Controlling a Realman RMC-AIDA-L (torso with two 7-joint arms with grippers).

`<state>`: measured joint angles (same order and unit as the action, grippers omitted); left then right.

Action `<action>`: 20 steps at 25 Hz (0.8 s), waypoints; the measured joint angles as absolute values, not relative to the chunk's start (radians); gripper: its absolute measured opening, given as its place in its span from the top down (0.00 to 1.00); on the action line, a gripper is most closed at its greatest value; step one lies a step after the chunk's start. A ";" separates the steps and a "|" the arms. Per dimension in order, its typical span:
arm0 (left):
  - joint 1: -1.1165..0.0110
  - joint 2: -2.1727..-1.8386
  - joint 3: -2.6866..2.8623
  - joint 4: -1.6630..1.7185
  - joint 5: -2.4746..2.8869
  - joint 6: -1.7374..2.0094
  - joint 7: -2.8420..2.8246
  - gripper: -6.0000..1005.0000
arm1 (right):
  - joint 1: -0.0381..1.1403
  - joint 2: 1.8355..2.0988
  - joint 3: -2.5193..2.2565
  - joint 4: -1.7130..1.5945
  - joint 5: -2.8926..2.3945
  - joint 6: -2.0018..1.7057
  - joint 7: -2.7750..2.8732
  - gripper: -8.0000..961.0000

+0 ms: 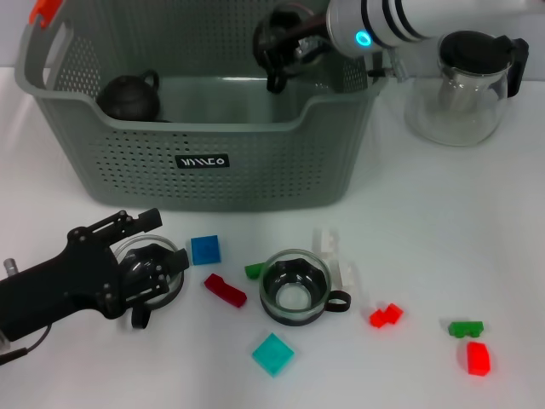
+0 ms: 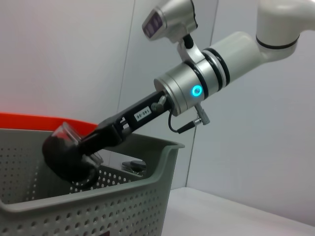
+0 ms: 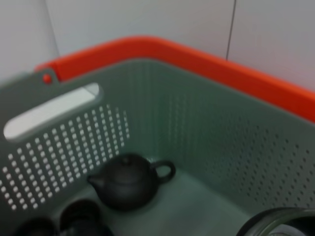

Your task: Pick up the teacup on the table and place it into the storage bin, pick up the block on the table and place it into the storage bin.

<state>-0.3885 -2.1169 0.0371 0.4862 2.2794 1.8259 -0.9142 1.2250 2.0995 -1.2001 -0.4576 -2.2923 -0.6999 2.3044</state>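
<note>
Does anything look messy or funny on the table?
Nothing is spilled or broken. The small blocks are scattered loosely, like the red block and teal block. One teacup still sits on the table. The left gripper is at another teacup, and the right gripper holds one over the storage bin.

The bin (image 1: 213, 162) stands at the back of the table (image 1: 477, 230), with a dark teapot (image 1: 129, 96) inside at its left end. The right gripper (image 1: 285, 51) hangs over the bin's right part, holding a glass teacup. The left gripper (image 1: 149, 273) hovers above the table, left of a blue block (image 1: 205, 250), over another glass cup. A third cup (image 1: 295, 287) sits in the middle among scattered blocks. A glass jug (image 1: 464, 85) stands right of the bin.
</note>
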 joint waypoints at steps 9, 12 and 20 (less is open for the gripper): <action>-0.391 -2.118 0.039 0.486 2.279 1.825 -0.914 0.28 | 1.215 2.096 -1.206 -0.428 -2.295 -0.690 2.314 0.93; -0.391 -2.118 0.038 0.486 2.279 1.825 -0.914 0.28 | 1.215 2.094 -1.207 -0.425 -2.296 -0.698 2.315 0.93; -0.393 -2.118 0.037 0.486 2.279 1.825 -0.914 0.28 | 1.220 2.088 -1.212 -0.429 -2.309 -0.721 2.336 0.93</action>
<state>-0.3925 -2.1184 0.0374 0.4862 2.2795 1.8253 -0.9138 1.2196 2.0878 -1.2125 -0.4289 -2.3089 -0.7212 2.3356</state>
